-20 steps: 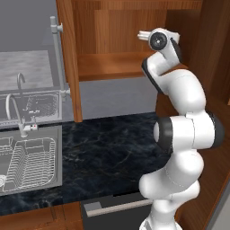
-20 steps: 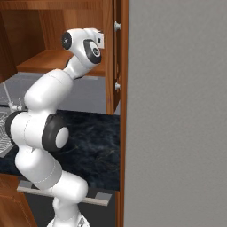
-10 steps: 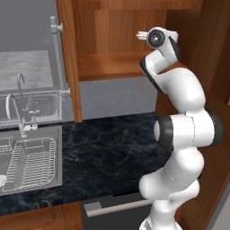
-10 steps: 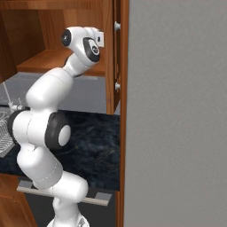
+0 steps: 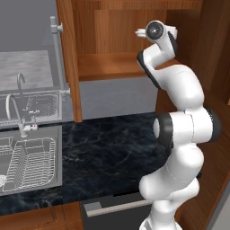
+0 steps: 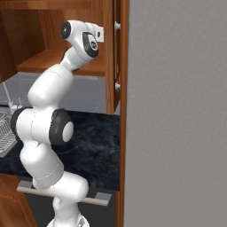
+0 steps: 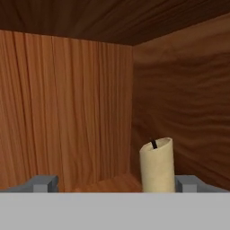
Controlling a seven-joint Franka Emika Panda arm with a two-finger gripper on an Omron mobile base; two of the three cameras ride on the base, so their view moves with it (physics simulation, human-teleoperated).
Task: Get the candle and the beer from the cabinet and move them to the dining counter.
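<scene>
Reddish-brown wood lines the open wall cabinet (image 5: 112, 67), its panelled door (image 5: 69, 63) swung out to the left with a long silver bar handle (image 5: 57, 56) on the outer face. White arm with dark joints rises from the floor in front of the black marble counter (image 5: 108, 152) and reaches up into the cabinet; the wrist sits above the front edge of the cabinet shelf, toward its right end.

Hand view: two-finger gripper (image 7: 117, 182) is level and pointed at the back right corner of the cabinet interior. Finger tips (image 7: 42, 183) stand wide apart, jaws fully open, nothing between them touching the left pad. Cream-white taper candle (image 7: 157, 165) with a short black wick stands upright on the shelf near that back right corner, seen between the tips but closer to the right one. Its holder is hidden below the frame edge. Contact between candle and right tip: cannot tell, though no gap shows between them.

Left base view: steel sink (image 5: 29, 161) with a wire rack and curved tap is set into the counter's left end, below and left of the open door. Second cabinet door (image 6: 113, 53) shows edge-on in the right base view, just right of the wrist.
</scene>
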